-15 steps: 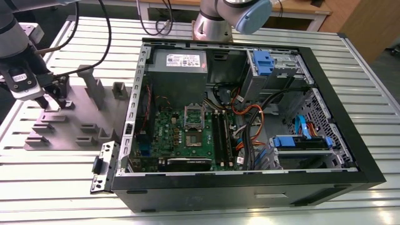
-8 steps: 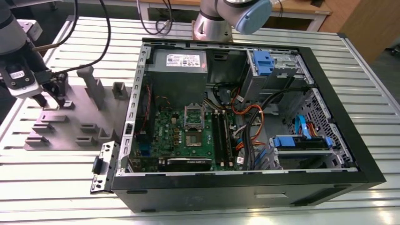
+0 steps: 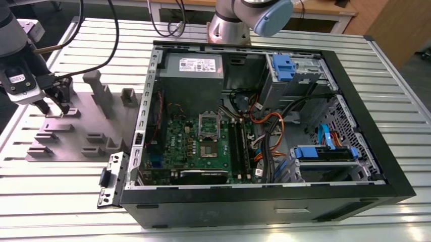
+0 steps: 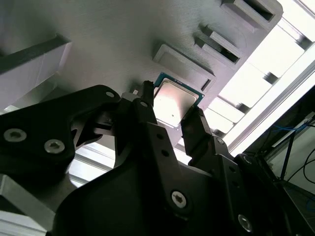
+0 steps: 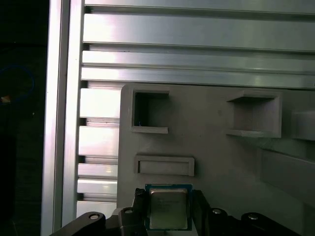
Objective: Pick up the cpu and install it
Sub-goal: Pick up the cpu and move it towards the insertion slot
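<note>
The cpu [image 4: 175, 100] [image 5: 168, 212] is a small flat square chip with a dull silver top and a thin green rim. It lies level at the grey plastic tray [image 3: 70, 143] [image 4: 113, 44] [image 5: 216, 157], beside a shallow empty pocket [image 5: 165, 165]. My gripper [image 3: 54, 108] [image 4: 172, 104] [image 5: 168, 199] reaches down onto the tray at the exterior view's left. Its two black fingers [image 4: 147, 105] sit against opposite edges of the chip, shut on it. The green motherboard [image 3: 192, 146] with its shiny socket frame [image 3: 209, 124] lies inside the open computer case.
The open black computer case [image 3: 269, 201] takes up the middle and the exterior view's right, with cables, drive bays and a power supply [image 3: 194, 68] inside. Upright grey posts [image 3: 101, 93] rise from the tray close to the gripper. Everything rests on a slatted aluminium table [image 3: 60, 201].
</note>
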